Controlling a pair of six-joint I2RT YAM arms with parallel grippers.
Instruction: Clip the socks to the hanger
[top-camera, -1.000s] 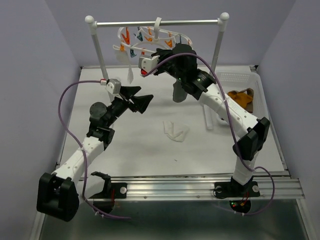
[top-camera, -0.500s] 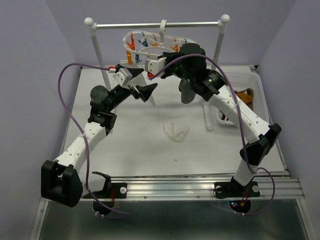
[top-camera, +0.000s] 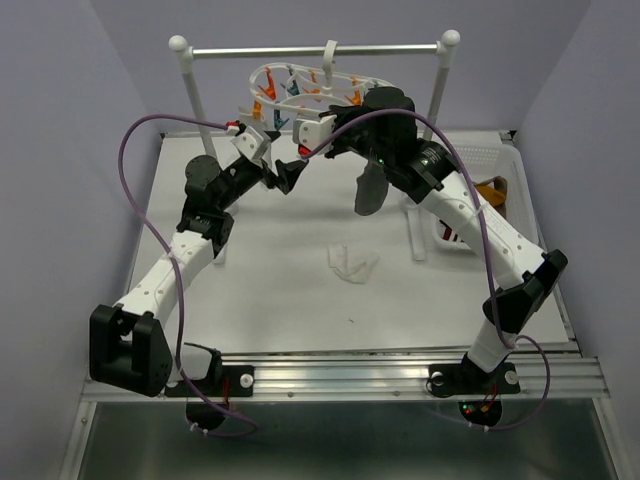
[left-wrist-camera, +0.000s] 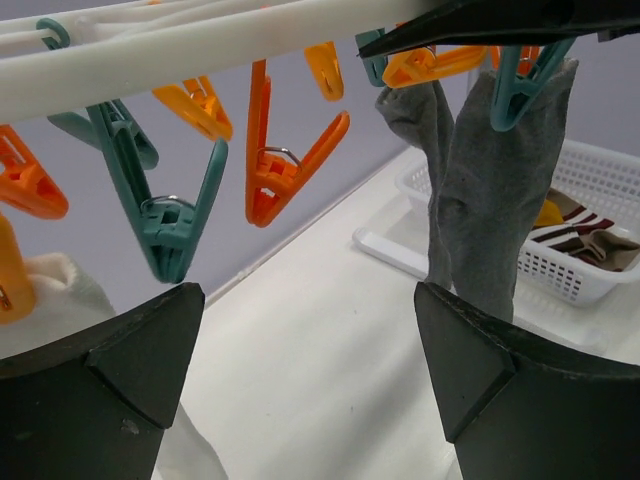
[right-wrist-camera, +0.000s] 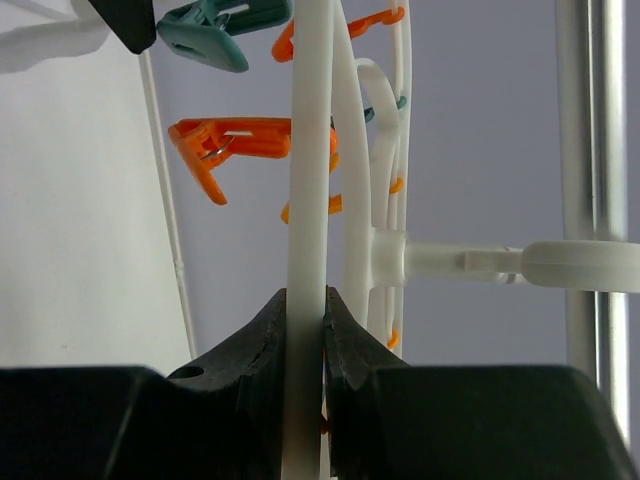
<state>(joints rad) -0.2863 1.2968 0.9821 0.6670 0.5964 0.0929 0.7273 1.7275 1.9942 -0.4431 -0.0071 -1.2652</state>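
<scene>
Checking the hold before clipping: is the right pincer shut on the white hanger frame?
Shut: the right pincer clamps the white plastic oval hanger, black fingers pressed against both sides of its ring.

a robotics lab test cell, not a home. plain lavender walls (top-camera: 80, 100) box in a white desk (top-camera: 290, 300). two white-and-black robot arms, the left arm (top-camera: 170, 275) and the right arm (top-camera: 480, 235), are bolted to an aluminium rail (top-camera: 350, 372) at its near edge, trailing purple cables (top-camera: 180, 120). the only household things are laundry items: a hanger (top-camera: 318, 88) with socks on a metal rail stand (top-camera: 250, 47), a white cloth on the desk and a white basket (top-camera: 475, 155) of clothes.
</scene>
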